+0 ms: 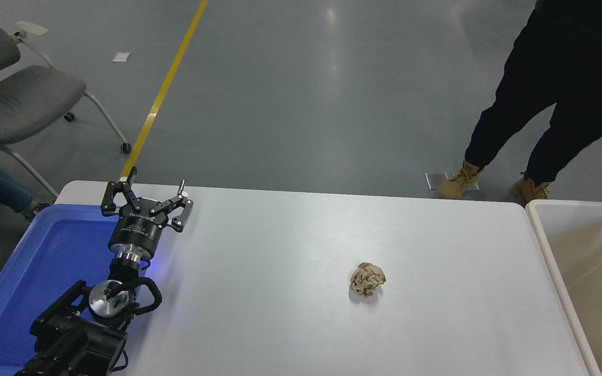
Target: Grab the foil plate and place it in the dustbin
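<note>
one paper ball (367,279), one dustbin (583,261), one parked left tool (154,190).

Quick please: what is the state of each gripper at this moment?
Left gripper: jaws open, holding nothing, parked over the blue tray.
Right gripper: not in view.

A glossy grey floor (301,94) carries a yellow line (165,89); a grey wheeled chair (13,99) stands at left beyond the white bench (290,292).
</note>
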Tool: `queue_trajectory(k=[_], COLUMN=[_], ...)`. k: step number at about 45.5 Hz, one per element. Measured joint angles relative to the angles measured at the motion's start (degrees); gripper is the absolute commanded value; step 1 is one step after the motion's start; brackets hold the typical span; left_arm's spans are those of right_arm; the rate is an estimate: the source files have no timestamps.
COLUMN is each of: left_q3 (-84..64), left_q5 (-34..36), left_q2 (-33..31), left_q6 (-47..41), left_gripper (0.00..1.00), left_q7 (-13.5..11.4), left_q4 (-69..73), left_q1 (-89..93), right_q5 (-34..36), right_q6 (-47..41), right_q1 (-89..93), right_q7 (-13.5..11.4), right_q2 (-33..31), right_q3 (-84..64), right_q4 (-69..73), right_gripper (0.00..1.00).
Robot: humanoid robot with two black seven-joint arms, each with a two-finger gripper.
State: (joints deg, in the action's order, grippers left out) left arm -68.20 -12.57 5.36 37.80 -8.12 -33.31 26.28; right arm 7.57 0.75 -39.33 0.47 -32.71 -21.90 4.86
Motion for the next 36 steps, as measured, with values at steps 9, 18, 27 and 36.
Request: queue_trajectory(k=[9, 18, 27, 36], left_q3=[0.00, 0.00, 0.00, 0.00], left_q5=[0.01, 0.01, 0.00, 0.00], left_q2=[0.00, 0.00, 0.00, 0.00], left_q6=[0.00, -0.01, -0.01, -0.01], left_gripper=[0.99, 0.99, 0.99, 0.99], left_q7=[0.01, 0.01, 0.04, 0.04], left_q4=[0.00, 0.00, 0.00, 0.00], left_q1=[-0.01, -0.02, -0.01, -0.01], right_q5=[-0.05, 0.07, 0.14, 0.07], right_q6=[2.35, 3.42, 3.86, 4.04], right_q1=[5.75, 9.07, 11.52, 13.01], right_q7=[-0.76, -1.01, -1.03, -0.88], right_q2=[4.27, 6.83, 8.31, 9.10], right_q3=[2.76, 4.11, 5.60, 6.39], right_q4=[-3.49, -4.79, -5.24, -5.43], right_gripper=[0.00, 0.00, 0.00, 0.00])
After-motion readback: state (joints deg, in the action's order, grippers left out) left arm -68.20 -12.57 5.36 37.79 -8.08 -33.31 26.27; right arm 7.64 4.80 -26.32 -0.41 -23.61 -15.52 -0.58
